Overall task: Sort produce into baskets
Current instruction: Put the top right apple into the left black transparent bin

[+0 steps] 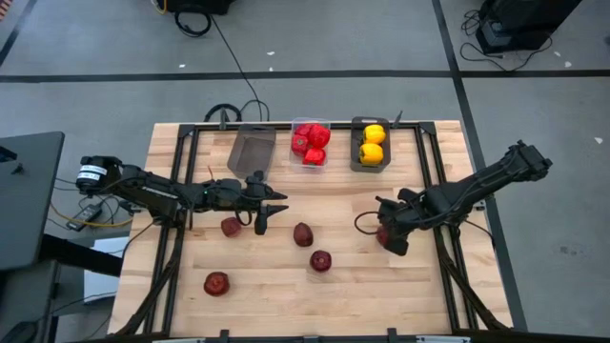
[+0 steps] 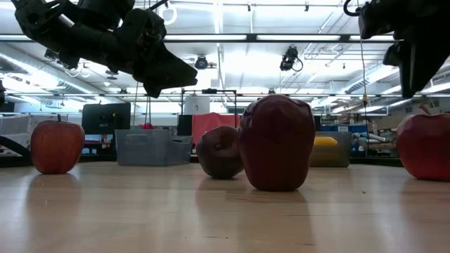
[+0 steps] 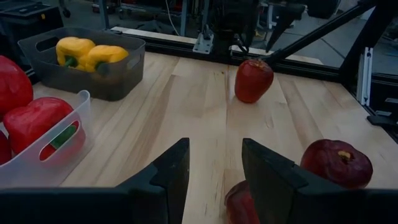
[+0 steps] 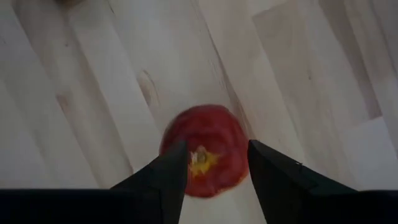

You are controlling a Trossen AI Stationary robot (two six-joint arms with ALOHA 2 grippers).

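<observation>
Several dark red apples lie on the wooden table: one at the near left (image 1: 216,283), one (image 1: 231,227) by my left gripper, two in the middle (image 1: 303,233) (image 1: 320,260), and one (image 1: 383,235) (image 4: 205,149) under my right gripper. My left gripper (image 1: 272,210) (image 3: 214,180) is open and empty, above the table. My right gripper (image 1: 393,238) (image 4: 217,152) is open, pointing down, a finger on either side above the apple; the low view (image 2: 415,77) shows it clear of that apple (image 2: 425,147). At the far edge stand a clear bin (image 1: 312,157) of red peppers, a dark grey bin (image 1: 370,160) of yellow peppers, and an empty dark grey bin (image 1: 253,150).
A black metal frame (image 1: 429,171) runs round the table's top. Cables trail over the floor beyond the far edge. Bare wood lies between the bins and the apples and along the near edge.
</observation>
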